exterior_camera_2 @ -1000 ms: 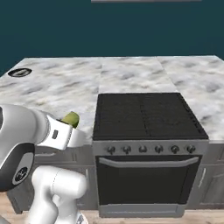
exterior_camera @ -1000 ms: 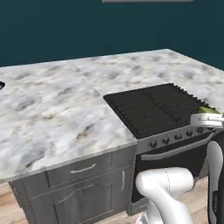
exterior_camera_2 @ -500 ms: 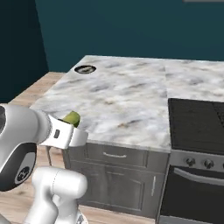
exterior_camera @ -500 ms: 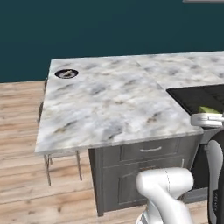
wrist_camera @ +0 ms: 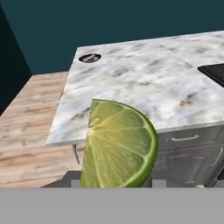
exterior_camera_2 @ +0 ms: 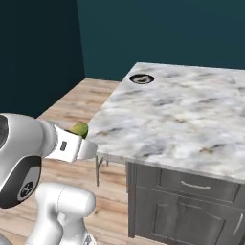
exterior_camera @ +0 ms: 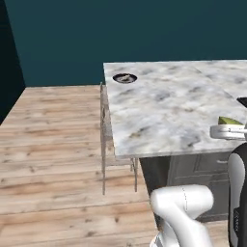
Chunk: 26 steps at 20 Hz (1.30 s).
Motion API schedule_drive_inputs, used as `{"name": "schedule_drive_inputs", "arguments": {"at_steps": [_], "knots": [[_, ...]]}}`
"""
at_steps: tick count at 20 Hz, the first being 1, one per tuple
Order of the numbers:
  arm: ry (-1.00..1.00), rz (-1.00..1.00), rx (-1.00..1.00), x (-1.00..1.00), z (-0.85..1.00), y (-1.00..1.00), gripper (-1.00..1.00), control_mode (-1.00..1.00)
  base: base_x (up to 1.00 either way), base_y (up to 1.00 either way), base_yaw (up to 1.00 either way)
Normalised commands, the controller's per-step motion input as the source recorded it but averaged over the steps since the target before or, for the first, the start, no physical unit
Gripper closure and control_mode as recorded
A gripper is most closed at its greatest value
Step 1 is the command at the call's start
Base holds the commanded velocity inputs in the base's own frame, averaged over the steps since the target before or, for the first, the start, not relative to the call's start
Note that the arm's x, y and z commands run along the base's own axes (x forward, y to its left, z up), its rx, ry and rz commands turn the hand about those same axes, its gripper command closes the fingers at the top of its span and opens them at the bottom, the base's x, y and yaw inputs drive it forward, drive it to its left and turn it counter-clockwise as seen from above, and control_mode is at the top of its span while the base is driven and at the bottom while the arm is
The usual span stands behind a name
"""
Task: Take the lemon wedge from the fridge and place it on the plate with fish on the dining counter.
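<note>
My gripper (exterior_camera_2: 84, 145) is shut on the lemon wedge (wrist_camera: 118, 146), a yellow-green slice that looms large in the hand view and hides the fingertips. The wedge also peeks above the hand in the left base view (exterior_camera: 230, 120) and the right base view (exterior_camera_2: 80, 129). It hangs near the front edge of the marble dining counter (exterior_camera: 164, 108). The small dark-rimmed plate (exterior_camera: 125, 77) with a pale piece of fish sits at the counter's far left corner (exterior_camera_2: 141, 78), well beyond the gripper. The fridge is out of view.
A black cooktop (wrist_camera: 214, 72) lies at the right edge. Grey cabinets with drawers (exterior_camera_2: 191, 206) stand under the slab. A thin metal-legged stool (exterior_camera: 103, 144) is tucked at the counter's left side, over wooden floor (exterior_camera: 53, 144). A teal wall runs behind.
The whole picture has slid right as the base moved left: the cooktop has left the middle and the counter's left end and floor have come in. The wedge stays in the gripper.
</note>
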Motion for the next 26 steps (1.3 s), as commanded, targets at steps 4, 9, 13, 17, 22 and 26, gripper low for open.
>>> {"name": "schedule_drive_inputs", "arguments": {"at_steps": [4,9,13,17,22,26], "knots": [[0.0,0.0,0.0,0.0,0.0,0.0,1.0,1.0,0.08,1.0,0.16],[0.0,0.0,0.0,0.0,0.0,0.0,1.0,1.0,0.27,1.0,0.14],[0.0,0.0,0.0,0.0,0.0,0.0,1.0,1.0,0.58,1.0,0.07],[0.0,0.0,0.0,0.0,0.0,0.0,1.0,1.0,1.0,1.0,-0.08],[0.0,0.0,0.0,0.0,0.0,0.0,1.0,1.0,1.0,0.87,-0.29],[0.0,0.0,0.0,0.0,0.0,0.0,1.0,1.0,1.0,0.49,-0.33]]}}
